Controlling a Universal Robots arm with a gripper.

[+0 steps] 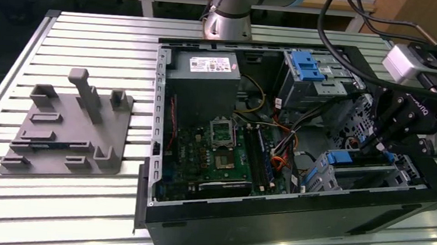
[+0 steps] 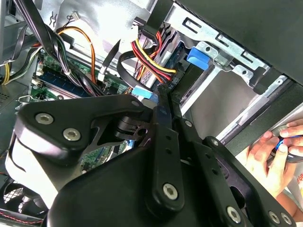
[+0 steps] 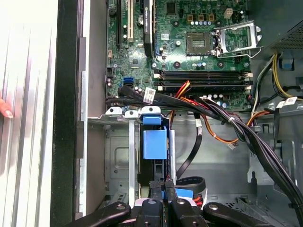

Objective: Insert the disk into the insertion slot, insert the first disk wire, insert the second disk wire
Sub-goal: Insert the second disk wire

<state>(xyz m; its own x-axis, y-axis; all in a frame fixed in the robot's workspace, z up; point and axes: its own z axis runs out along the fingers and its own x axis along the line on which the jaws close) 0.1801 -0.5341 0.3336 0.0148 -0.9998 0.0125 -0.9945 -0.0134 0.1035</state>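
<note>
Grey moulded fixture [image 1: 65,131]: we see it on the slatted metal bench [image 1: 92,36] at the exterior view's left, matte plastic with upright pegs.
Green motherboard [image 1: 216,154]: flat in the open black computer case [image 1: 289,221], bundled wires [image 3: 222,116] crossing it.
Silver disk in its blue plastic carrier [image 3: 155,144]: seated in the low perforated sheet-metal insertion slot [image 3: 118,156], near the case's front corner.
Black claw [image 3: 161,189]: clenched, fingers gripping the carrier.
Handling: we judge the disk rigid, fairly heavy and shock-sensitive; hold the blue rails, not the label.
Hand [image 2: 267,158]: outside the case wall.
</note>
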